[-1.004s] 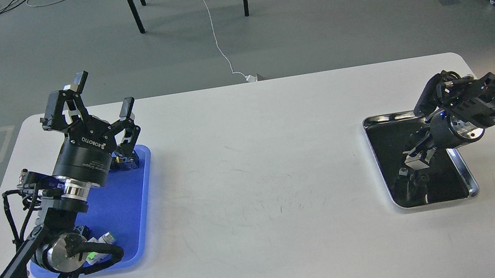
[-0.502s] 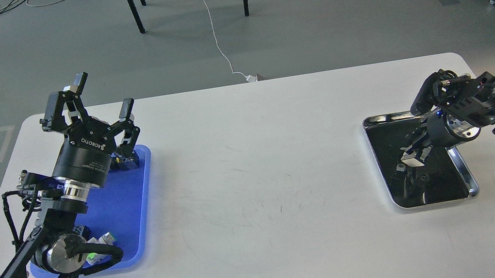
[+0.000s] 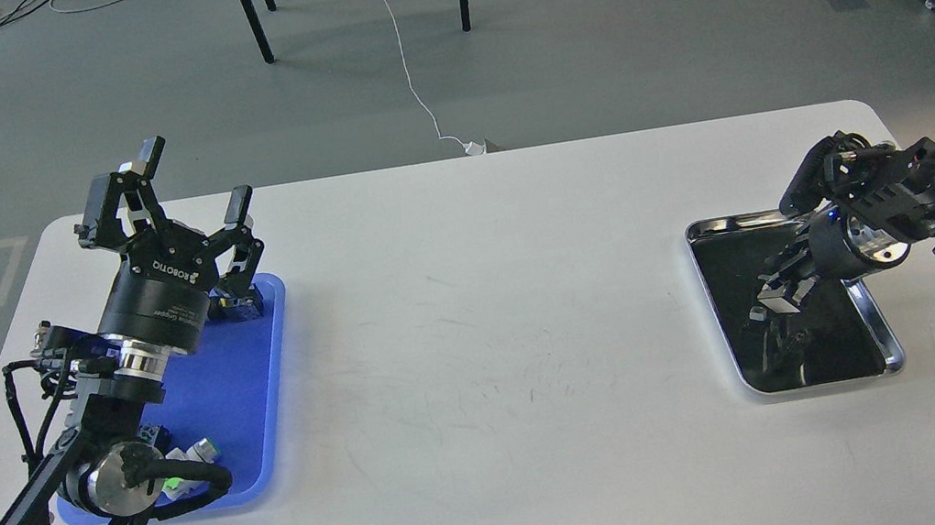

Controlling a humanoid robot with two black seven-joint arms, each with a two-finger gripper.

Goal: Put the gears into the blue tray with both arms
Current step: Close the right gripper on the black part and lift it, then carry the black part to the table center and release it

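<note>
- The left tool (image 3: 195, 185), black with two fingers and marked ROBOTIQ, points up and away with its fingers spread wide and nothing between them.
- Below and behind that tool lies the flat bright-blue plastic tray (image 3: 251, 397) with rounded corners, on the white counter (image 3: 489, 343).
- Just under the left tool, at the tray's far corner, sits a small dark blocky part (image 3: 240, 306); at the near end, beside the arm's silver joint, lie small parts with green and white bits (image 3: 198, 453).
- The right tool (image 3: 771, 299), dark and seen small, dips into the shiny silver-rimmed tray with a black inside (image 3: 893, 347); I cannot tell whether its fingers are spread or pressed together.
- The tiny black gears cannot be made out against that tray's black inside.
</note>
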